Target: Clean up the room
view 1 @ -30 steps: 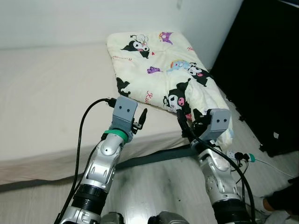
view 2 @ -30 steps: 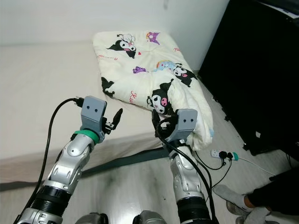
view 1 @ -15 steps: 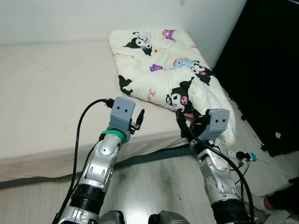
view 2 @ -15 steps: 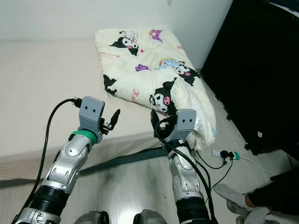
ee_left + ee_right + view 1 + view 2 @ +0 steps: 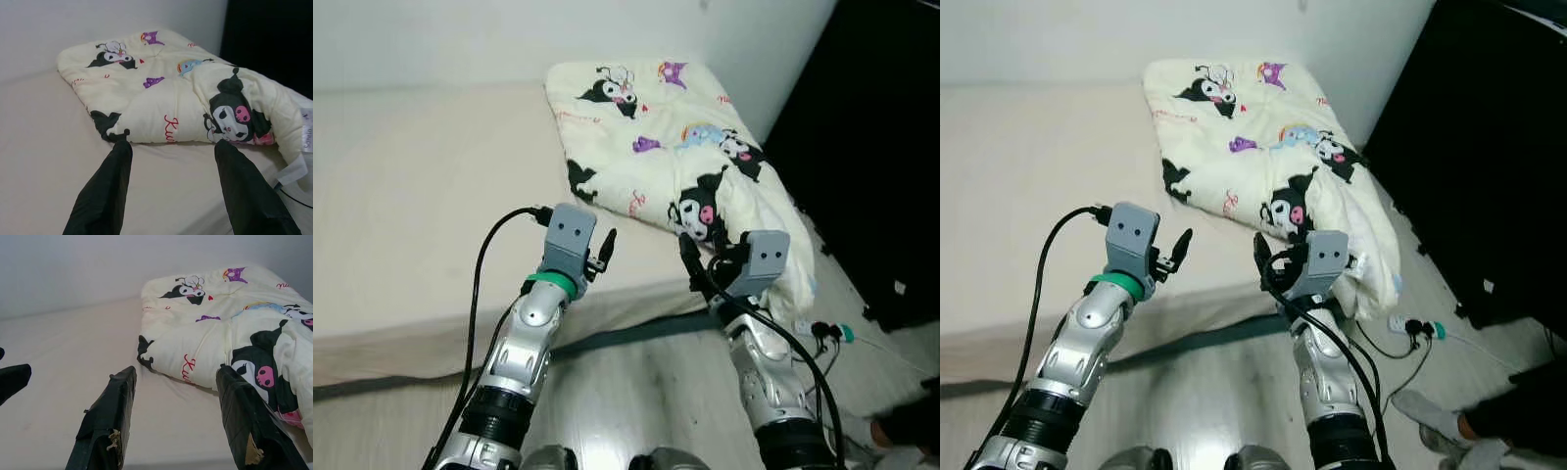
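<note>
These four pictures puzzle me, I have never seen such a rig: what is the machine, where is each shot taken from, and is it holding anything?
It is a walking humanoid robot with two silver arms, each ending in a two-fingered black claw. The two wide pictures come from a stereo camera on its head, looking down at its own arms. The other two come from cameras on its wrists, looking along the fingers. The left claw and right claw are both open and hold nothing, raised near the edge of a bed. On the bed lies a folded cartoon-print quilt, one end drooping over the side. A power strip lies on the floor.
</note>
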### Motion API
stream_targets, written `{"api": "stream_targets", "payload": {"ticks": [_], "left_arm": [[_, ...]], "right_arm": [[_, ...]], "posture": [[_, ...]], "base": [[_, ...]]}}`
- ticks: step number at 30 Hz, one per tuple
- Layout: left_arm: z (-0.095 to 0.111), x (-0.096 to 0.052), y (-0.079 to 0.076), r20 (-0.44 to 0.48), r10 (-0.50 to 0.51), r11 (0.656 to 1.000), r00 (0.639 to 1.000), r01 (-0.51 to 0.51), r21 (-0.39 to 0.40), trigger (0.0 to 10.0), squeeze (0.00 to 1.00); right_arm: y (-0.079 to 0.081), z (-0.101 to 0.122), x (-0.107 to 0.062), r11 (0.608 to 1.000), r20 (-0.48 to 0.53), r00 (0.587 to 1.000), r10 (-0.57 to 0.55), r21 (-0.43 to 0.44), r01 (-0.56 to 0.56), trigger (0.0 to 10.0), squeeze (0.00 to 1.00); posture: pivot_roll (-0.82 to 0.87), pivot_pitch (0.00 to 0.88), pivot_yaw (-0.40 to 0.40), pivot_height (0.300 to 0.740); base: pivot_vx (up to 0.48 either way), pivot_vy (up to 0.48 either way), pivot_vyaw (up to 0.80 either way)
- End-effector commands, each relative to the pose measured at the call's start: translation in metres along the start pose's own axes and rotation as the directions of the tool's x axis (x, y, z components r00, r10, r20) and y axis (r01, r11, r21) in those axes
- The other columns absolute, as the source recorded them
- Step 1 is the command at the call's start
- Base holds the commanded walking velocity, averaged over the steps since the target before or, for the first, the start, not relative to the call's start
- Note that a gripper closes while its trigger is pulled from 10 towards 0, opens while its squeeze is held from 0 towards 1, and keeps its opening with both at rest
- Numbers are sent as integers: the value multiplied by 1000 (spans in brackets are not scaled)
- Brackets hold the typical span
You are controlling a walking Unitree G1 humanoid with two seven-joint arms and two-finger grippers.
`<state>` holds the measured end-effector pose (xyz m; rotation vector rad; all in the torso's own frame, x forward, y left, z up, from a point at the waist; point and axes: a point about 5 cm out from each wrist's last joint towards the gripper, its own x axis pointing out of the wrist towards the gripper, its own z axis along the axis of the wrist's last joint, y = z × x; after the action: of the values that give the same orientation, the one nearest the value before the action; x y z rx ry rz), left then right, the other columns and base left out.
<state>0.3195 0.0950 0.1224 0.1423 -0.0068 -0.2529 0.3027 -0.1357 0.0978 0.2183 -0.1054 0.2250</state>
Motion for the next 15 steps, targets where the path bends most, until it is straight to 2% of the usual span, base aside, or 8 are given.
{"api": "stream_targets", "payload": {"ticks": [1,15], "left_arm": [[-2,1,-2,-9,-12,1000,1000,12,-2,10000,0],[-2,1,-2,-9,-10,1000,1000,10,-4,10000,0]], "right_arm": [[-1,-3,-2,1000,-11,1000,-11,-1,11,10000,0],[-2,-5,-2,1000,-17,1000,-13,-2,13,10000,0]], "posture": [[-37,0,23,723],[-36,0,22,723]], "base": [[345,0,0],[340,0,0]]}}
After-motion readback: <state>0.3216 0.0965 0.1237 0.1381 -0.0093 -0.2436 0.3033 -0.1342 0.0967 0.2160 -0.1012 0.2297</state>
